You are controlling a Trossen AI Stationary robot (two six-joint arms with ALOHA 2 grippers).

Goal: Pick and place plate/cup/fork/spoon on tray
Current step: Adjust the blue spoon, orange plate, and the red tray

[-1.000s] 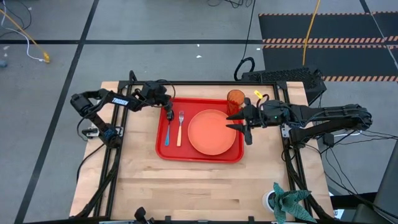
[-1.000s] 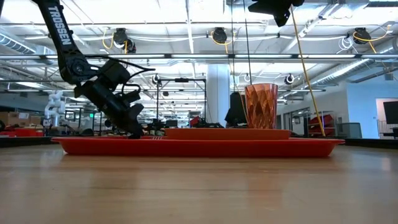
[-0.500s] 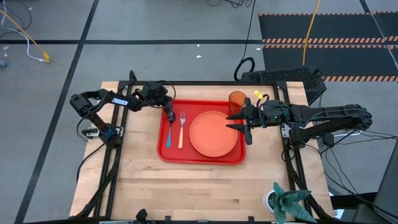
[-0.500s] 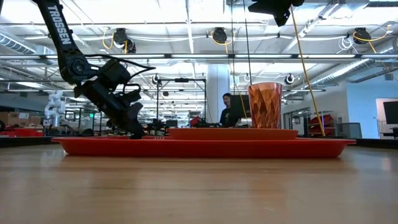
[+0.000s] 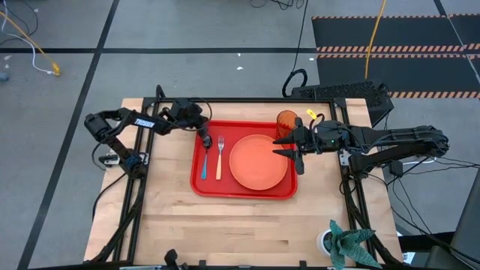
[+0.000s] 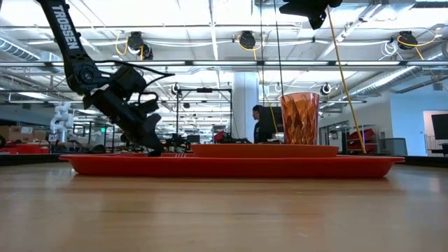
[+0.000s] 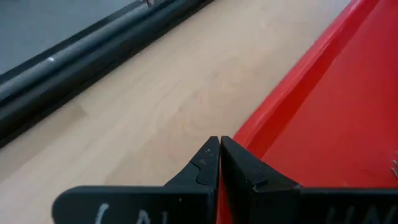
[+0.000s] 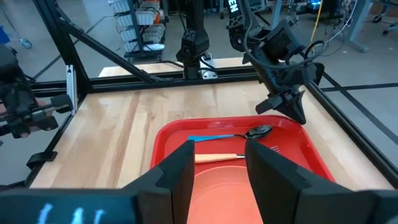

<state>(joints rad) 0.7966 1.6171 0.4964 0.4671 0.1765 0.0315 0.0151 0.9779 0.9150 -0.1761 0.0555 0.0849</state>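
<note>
The left gripper (image 5: 203, 137), jaws together, arm reading "TROSSEN", is pressing the tray's (image 5: 244, 190) rim; right gripper (image 5: 298, 148) is hovering, jaws apart.

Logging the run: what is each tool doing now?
Left tool: closed, holding nothing, at the tray's corner by the spoon.
Right tool: open, empty, high above the table.

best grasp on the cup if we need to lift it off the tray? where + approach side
Grip the cup around its upper wall, near the rim. It stands upright in the tray's far right corner, taller than wide, with the plate close in front. The right gripper hovers open well above its height, so lower it and come in level from the right, fingers either side. The left gripper is across the tray, shut.
</note>
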